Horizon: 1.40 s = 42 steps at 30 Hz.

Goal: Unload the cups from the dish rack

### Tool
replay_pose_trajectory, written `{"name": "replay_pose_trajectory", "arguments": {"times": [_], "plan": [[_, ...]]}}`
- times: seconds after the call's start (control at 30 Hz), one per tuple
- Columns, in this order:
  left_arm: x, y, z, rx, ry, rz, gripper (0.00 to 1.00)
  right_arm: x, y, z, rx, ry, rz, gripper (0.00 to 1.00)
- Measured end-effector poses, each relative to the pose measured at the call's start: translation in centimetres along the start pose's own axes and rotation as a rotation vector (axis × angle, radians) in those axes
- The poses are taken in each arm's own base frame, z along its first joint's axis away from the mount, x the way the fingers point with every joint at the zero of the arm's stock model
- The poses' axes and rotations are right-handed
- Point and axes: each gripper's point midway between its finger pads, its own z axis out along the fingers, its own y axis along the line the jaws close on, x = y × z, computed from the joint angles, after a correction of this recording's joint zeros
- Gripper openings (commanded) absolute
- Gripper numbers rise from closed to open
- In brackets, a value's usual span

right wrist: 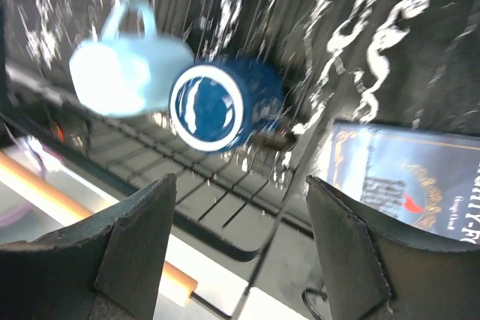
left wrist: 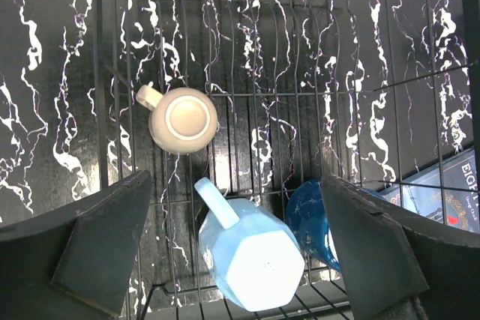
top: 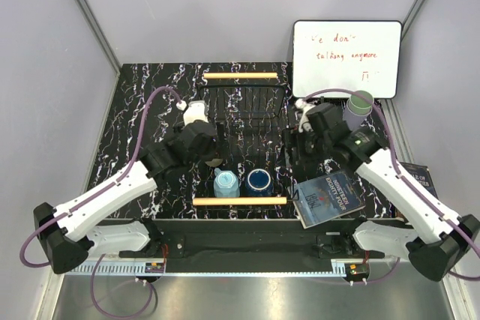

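The black wire dish rack [top: 247, 103] has a wooden bar handle at each end. At its near end lie a light blue mug [top: 226, 183] and a dark navy mug [top: 259, 180]. My left gripper [top: 199, 140] hovers open over the rack's left part. Its wrist view looks down on a beige handled mug [left wrist: 182, 119], the light blue mug [left wrist: 251, 249] and the navy mug [left wrist: 309, 219]. My right gripper [top: 304, 151] is open and empty at the rack's right side, above the navy mug [right wrist: 217, 103]. A lavender tumbler [top: 355, 116] with a pale green one [top: 362, 100] in it stands on the table to the right.
A white whiteboard [top: 345, 58] leans at the back right. A blue book [top: 330, 196] lies right of the rack's near end, under my right arm. A darker book [top: 421, 177] lies at the table's right edge. Grey walls enclose the table.
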Motion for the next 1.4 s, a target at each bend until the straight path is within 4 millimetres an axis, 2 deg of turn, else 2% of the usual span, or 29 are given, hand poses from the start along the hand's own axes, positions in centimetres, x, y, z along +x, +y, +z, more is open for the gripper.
{"name": "replay_pose_trajectory", "arguments": {"times": [0.2,0.37,0.47,0.5,0.63,0.73,0.93,1.13,1.4], "plan": [[1.3,0.8,0.3,-0.025,0.028,-0.007,0.99,3.2,2.5,2.3,0.002,0.120,-0.112,0.77],[1.5,1.1,0.2,-0.030,0.030,-0.012,0.99,4.6,4.3,4.5,0.002,0.160,-0.169,0.77],[1.0,1.3,-0.2,-0.022,0.013,-0.027,0.99,4.9,5.0,6.2,0.001,0.168,-0.179,0.82],[0.8,1.3,-0.4,-0.019,0.006,-0.035,0.99,4.9,5.2,7.0,0.004,0.167,-0.179,0.87],[0.5,1.7,-0.6,-0.018,-0.008,-0.052,0.99,5.4,4.5,9.1,0.045,0.164,-0.178,0.96],[0.8,2.1,-0.5,-0.028,-0.002,-0.051,0.99,5.8,3.9,9.9,0.078,0.160,-0.180,0.99],[1.2,2.4,-0.3,-0.038,0.004,-0.053,0.99,5.8,3.7,10.7,0.092,0.137,-0.182,0.99],[1.5,2.5,-0.1,-0.043,0.008,-0.055,0.99,6.5,3.1,12.7,0.120,0.164,-0.181,0.99],[2.1,3.0,0.2,-0.058,0.022,-0.049,0.99,6.8,3.1,13.6,0.127,0.183,-0.175,0.98]]}}
